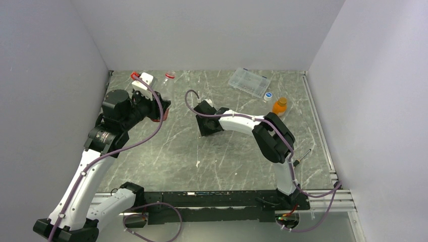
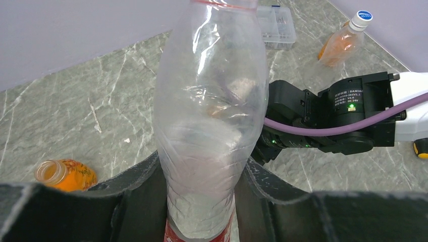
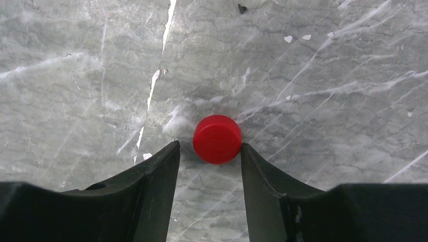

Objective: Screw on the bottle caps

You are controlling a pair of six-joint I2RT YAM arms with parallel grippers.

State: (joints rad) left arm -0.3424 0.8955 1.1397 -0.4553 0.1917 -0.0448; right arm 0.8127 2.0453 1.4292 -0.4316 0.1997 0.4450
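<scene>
Cap pickup: right gripper spread astride red cap, to close next; left gripper pinches clear bottle toward table's far-left corner.

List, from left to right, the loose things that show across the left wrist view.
An uncapped orange bottle standing upright → clear bottle → compartment box → capped orange bottle → screwdriver handle at the right edge.

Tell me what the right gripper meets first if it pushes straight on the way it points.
Probably the red cap, lying flat just beyond the right gripper and its spread fingertips, then the marble tabletop beneath it. Depth is hard to judge.
</scene>
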